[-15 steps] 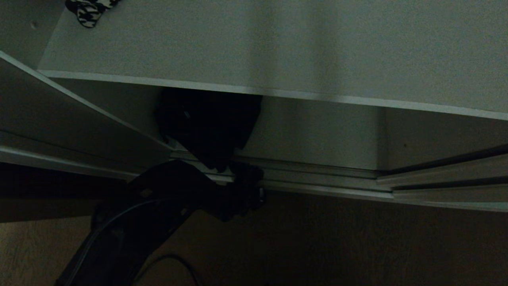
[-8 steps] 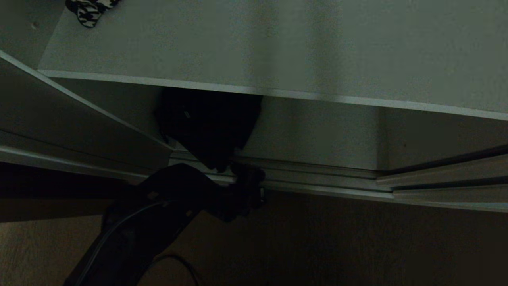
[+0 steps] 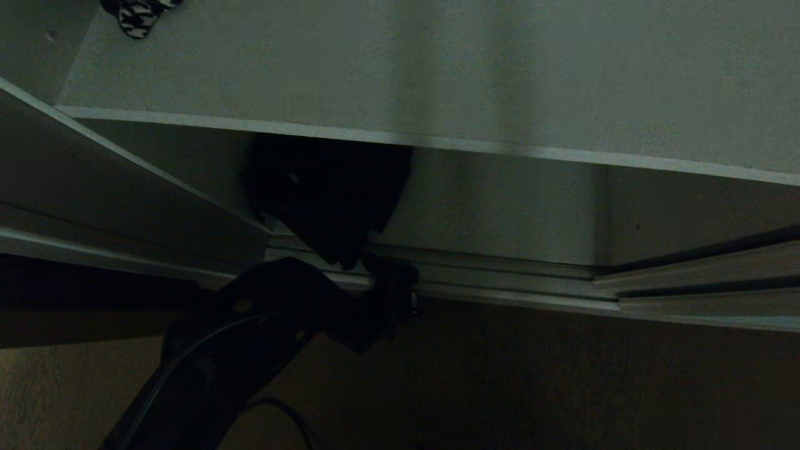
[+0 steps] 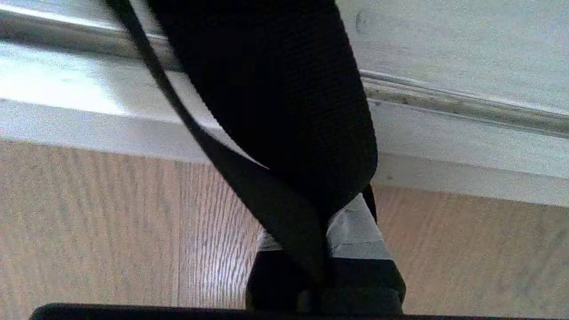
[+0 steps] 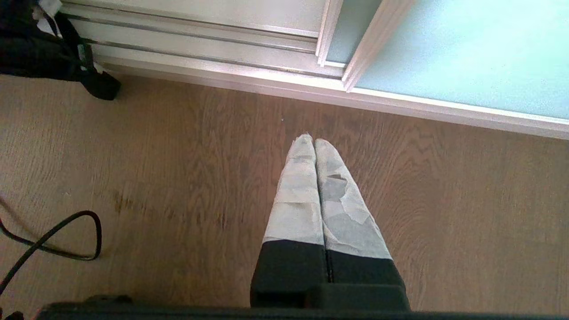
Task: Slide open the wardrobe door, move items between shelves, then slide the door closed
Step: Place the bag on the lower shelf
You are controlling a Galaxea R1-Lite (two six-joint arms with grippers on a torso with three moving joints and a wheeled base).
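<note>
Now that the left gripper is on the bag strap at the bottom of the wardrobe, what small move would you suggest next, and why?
Probably a gentle pull up and outward. The left gripper is shut on the black strap, while the black bag sits under the shelf, low by the door track, so it likely needs freeing first.

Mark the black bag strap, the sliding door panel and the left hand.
black bag strap (image 4: 284,89), left wrist view, on the wide woven webbing.
sliding door panel (image 5: 462,53), right wrist view, on the frosted blue-green face.
left hand (image 3: 390,284), head view, on its dark tip at the floor track.
</note>
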